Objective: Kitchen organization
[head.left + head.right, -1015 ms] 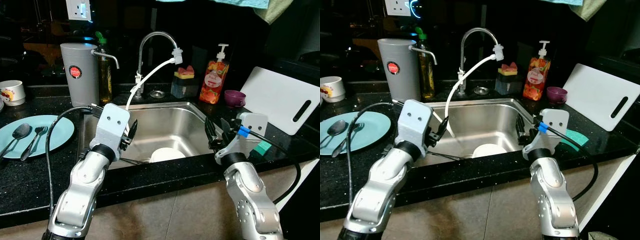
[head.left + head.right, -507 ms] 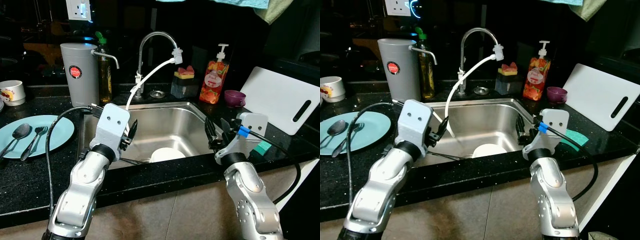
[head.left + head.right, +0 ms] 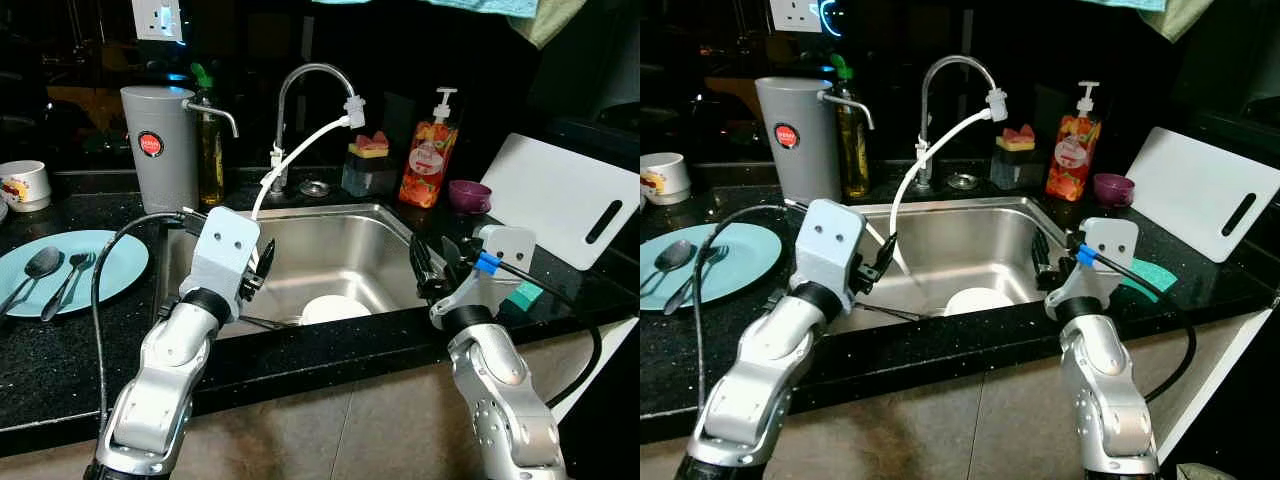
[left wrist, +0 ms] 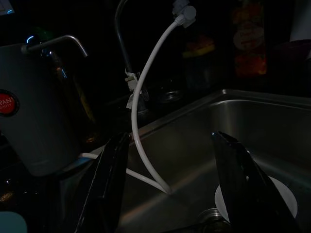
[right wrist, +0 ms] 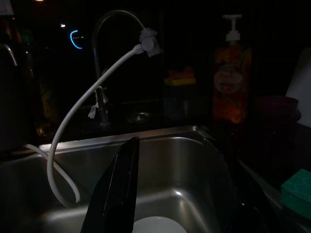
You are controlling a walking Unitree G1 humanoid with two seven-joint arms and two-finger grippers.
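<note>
A white dish (image 3: 333, 308) lies on the bottom of the steel sink (image 3: 330, 235). A thin utensil lies beside it in the basin. At the sink's left front corner my left gripper (image 3: 263, 263) hovers open, with nothing between its fingers (image 4: 109, 179). My right gripper (image 3: 432, 262) is open and bare too, over the sink's right front rim, a little right of the dish. On the counter to the left a teal plate (image 3: 110, 262) carries a spoon (image 3: 38, 266) and a fork (image 3: 72, 272). A green sponge (image 3: 522, 295) lies beside my right wrist.
A faucet (image 3: 300, 90) with a white hose (image 3: 300, 150) hanging into the basin stands behind the sink. A grey dispenser (image 3: 157, 145), an oil bottle (image 3: 210, 140), a sponge holder (image 3: 367, 165), a soap bottle (image 3: 427, 155), a purple bowl (image 3: 468, 195), a white cutting board (image 3: 565, 195) and a mug (image 3: 22, 185) line the counter.
</note>
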